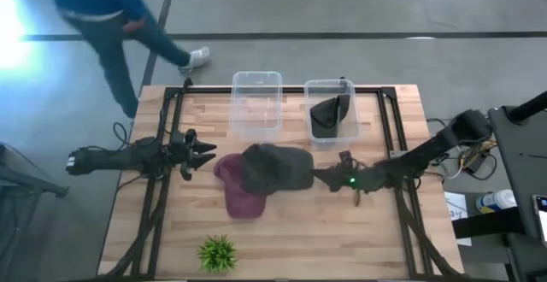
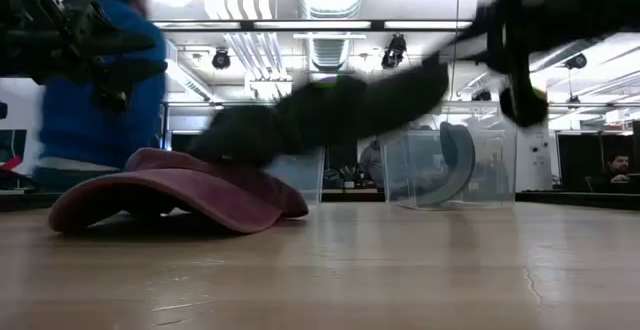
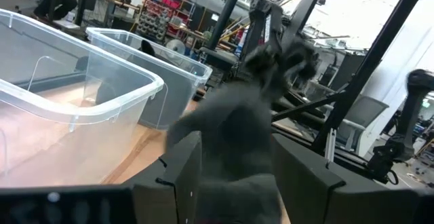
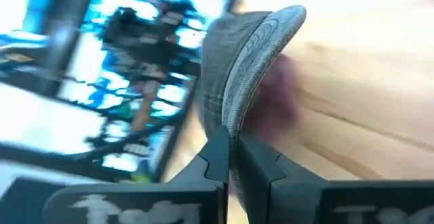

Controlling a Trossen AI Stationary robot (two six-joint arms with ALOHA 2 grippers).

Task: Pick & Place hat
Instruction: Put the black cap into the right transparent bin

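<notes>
A dark grey hat (image 1: 275, 167) is held above the table, partly over a maroon hat (image 1: 238, 193) that lies flat on the wood. In the low view the grey hat (image 2: 320, 115) is lifted over the maroon hat (image 2: 170, 195). My right gripper (image 1: 320, 177) is shut on the grey hat's right-hand side. My left gripper (image 1: 202, 154) is open, just left of the maroon hat, touching nothing. In the left wrist view the grey hat (image 3: 251, 115) shows beyond my left gripper (image 3: 230, 180). My right gripper (image 4: 234, 153) pinches the grey hat's brim (image 4: 237, 119) between its two fingers, at the brim's edge. The fingers come level from the table's right side. The hat is lifted, stretching out toward the left from the fingers and passing above the maroon hat.
Two clear bins stand at the far edge: the left bin (image 1: 256, 102) holds nothing, and the right bin (image 1: 331, 132) holds another dark hat (image 1: 329, 109). A small green plant (image 1: 218, 252) sits near the near edge. A person in blue (image 1: 102, 8) walks beyond the far-left corner.
</notes>
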